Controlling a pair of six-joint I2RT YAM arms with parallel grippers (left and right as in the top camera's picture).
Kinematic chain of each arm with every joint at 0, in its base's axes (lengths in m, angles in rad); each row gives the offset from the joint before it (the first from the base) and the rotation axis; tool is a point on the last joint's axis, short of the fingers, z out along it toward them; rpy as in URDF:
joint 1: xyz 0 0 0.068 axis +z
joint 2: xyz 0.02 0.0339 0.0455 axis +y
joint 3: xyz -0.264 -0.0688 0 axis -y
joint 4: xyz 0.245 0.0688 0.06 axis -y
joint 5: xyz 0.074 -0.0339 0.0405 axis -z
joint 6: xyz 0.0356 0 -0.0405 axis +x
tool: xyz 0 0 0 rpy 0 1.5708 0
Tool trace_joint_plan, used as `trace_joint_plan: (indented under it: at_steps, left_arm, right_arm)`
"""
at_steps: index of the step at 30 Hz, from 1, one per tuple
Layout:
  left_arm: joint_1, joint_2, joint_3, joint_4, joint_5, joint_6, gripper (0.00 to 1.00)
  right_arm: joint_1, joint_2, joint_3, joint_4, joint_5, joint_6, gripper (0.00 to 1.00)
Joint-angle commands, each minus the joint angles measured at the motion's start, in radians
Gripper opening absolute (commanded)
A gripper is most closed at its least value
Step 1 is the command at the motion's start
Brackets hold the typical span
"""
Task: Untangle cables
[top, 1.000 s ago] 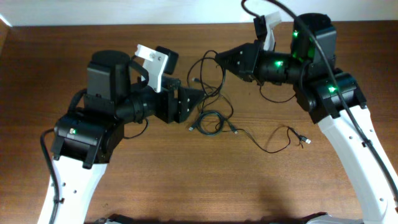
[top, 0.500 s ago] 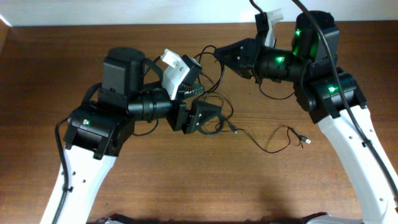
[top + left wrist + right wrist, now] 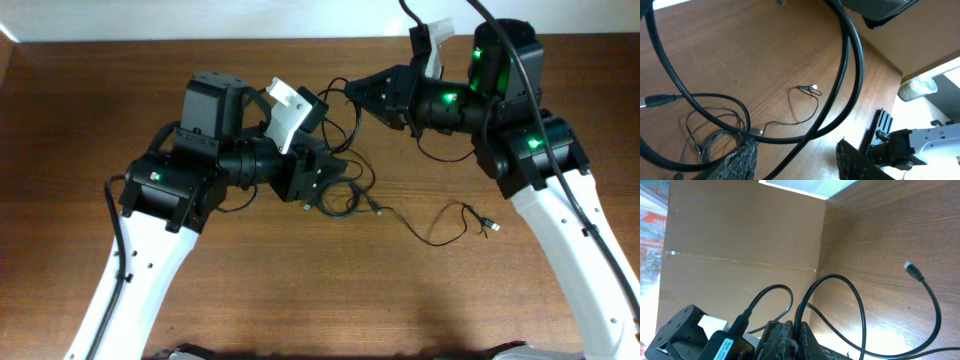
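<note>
The cables are thin black cords. A small coil (image 3: 343, 197) lies mid-table, and one wavy strand runs right to a plug end (image 3: 488, 225). My right gripper (image 3: 349, 89) is shut on a cable loop (image 3: 840, 287) that rises from the coil, pinched between its fingers (image 3: 807, 332). A free plug (image 3: 912, 270) lies on the wood beyond. My left gripper (image 3: 330, 180) hovers at the coil's left edge, jaws apart. In the left wrist view a lifted cable (image 3: 847, 60) passes between its fingers (image 3: 742, 157). The coil (image 3: 715, 132) sits at lower left and a plug end (image 3: 815, 89) lies farther off.
The brown wooden table (image 3: 250, 290) ends at a pale wall at the back. Both arms' thick black supply cables (image 3: 440, 150) hang near the work area. Past the table edge I see stands and gear (image 3: 920, 145).
My left arm has swung right and forward over the coil, and its jaws have narrowed. The right gripper rose slightly with its cable, then held still.
</note>
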Motion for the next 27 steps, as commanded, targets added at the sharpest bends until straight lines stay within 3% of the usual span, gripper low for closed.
trace_joint_plan:
  at_steps: [1,8,12,15,27]
  left_arm:
    - [-0.002,0.001,0.012,0.005,-0.041,0.04,0.51]
    - [-0.002,0.001,0.012,0.005,-0.051,0.043,0.31]
    - [-0.002,0.001,0.012,0.006,-0.051,0.043,0.08]
    - [-0.001,0.0,0.012,0.007,-0.05,0.043,0.0]
    - [-0.001,-0.104,0.061,0.017,-0.051,0.043,0.0]
  right_arm:
    - [0.003,-0.018,0.016,-0.001,-0.024,0.004,0.04]
    - [0.003,-0.018,0.016,-0.001,-0.024,0.004,0.04]
    - [0.003,-0.018,0.016,-0.002,-0.024,0.004,0.04]
    - [0.003,-0.018,0.016,-0.005,-0.023,0.002,0.05]
    - [0.003,-0.018,0.016,-0.013,0.01,-0.027,0.07]
